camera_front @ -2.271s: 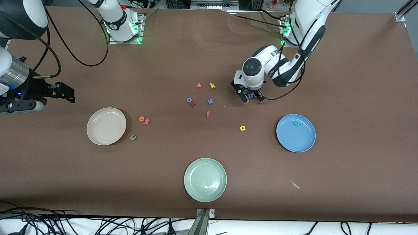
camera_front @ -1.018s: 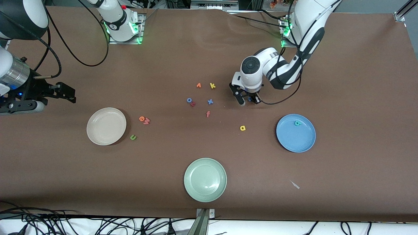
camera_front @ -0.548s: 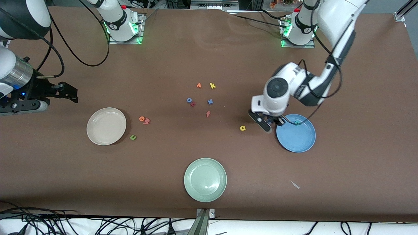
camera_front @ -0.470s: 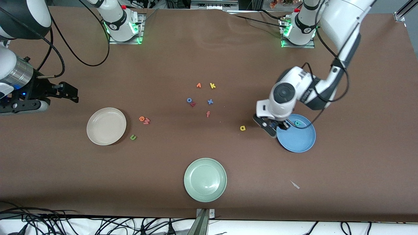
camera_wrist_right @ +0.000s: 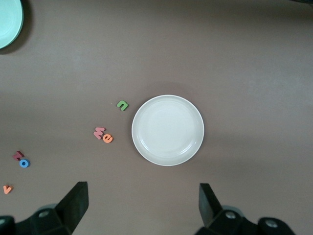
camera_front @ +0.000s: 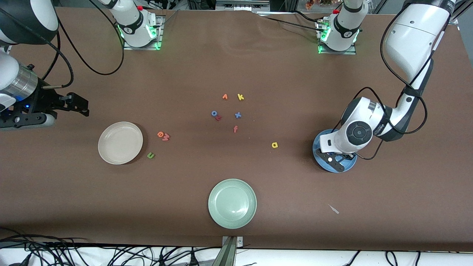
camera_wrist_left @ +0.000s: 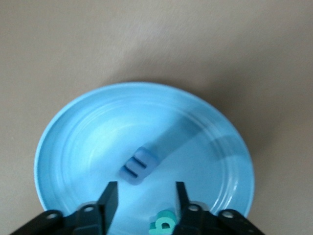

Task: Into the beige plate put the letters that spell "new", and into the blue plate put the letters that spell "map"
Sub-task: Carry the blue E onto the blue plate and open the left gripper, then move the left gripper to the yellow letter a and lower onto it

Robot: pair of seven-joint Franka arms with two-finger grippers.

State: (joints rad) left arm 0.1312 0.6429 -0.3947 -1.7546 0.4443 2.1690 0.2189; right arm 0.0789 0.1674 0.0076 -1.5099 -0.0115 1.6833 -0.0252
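My left gripper (camera_front: 340, 162) hangs low over the blue plate (camera_front: 316, 147), open (camera_wrist_left: 145, 203). The blue m (camera_wrist_left: 138, 165) is loose in the blue plate (camera_wrist_left: 73, 132), clear of both fingers. The teal p (camera_wrist_left: 164, 223) lies in the plate too, beside one finger. The yellow a (camera_front: 274, 145) rests on the table between the plate and the middle letters. The beige plate (camera_front: 120, 143) holds nothing, with the orange e (camera_front: 160, 134), red w (camera_front: 165, 137) and green n (camera_front: 150, 155) beside it. My right gripper (camera_front: 83, 107) waits open (camera_wrist_right: 142, 205) high at the right arm's end, looking down on the beige plate (camera_wrist_right: 167, 129).
A pale green plate (camera_front: 232, 203) sits near the front edge. In the table's middle lie a yellow k (camera_front: 240, 97), orange v (camera_front: 225, 96), blue o (camera_front: 214, 113), red z (camera_front: 218, 118), blue x (camera_front: 238, 115) and red f (camera_front: 235, 129). A small pale scrap (camera_front: 334, 209) lies nearer the front camera than the blue plate.
My left gripper carried the blue m from beside the middle letters to over the blue plate, then opened and let it go. The right arm stayed put.
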